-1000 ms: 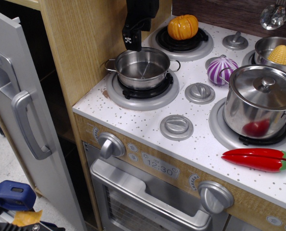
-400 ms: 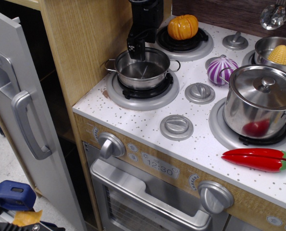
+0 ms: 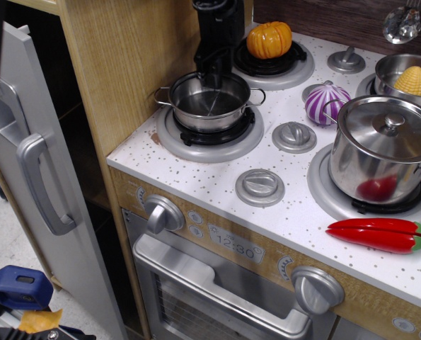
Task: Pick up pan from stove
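Claw at the pan's far rim on the toy stove

Speckled white makes up the surface (image 3: 217,177) of the stove (image 3: 267,234), with grey round burners, black grates and grey knobs set into it. Its wood-look front carries a small clock display (image 3: 236,247) reading 12:30, above a grey oven door handle (image 3: 217,280). A tall wood-grain panel (image 3: 125,64) rises at the left, and beside it stands a grey door with a curved handle (image 3: 40,184). Dark wood backs the stove at top right.

The pan (image 3: 209,100) sits on the front-left burner, upright, its two wire loop handles out to the sides. The black claw (image 3: 211,69) reaches down at the pan's far rim; whether its fingers are spread or pressed together I cannot tell, since they merge into one dark shape there.

An orange pumpkin (image 3: 269,39) rests on the rear burner behind the pan. A purple striped onion (image 3: 326,103) lies just beside the lidded steel pot (image 3: 383,145), with a red chili pepper (image 3: 380,234) near the front edge. A steel bowl holding yellow corn (image 3: 414,79) stands at the far right.
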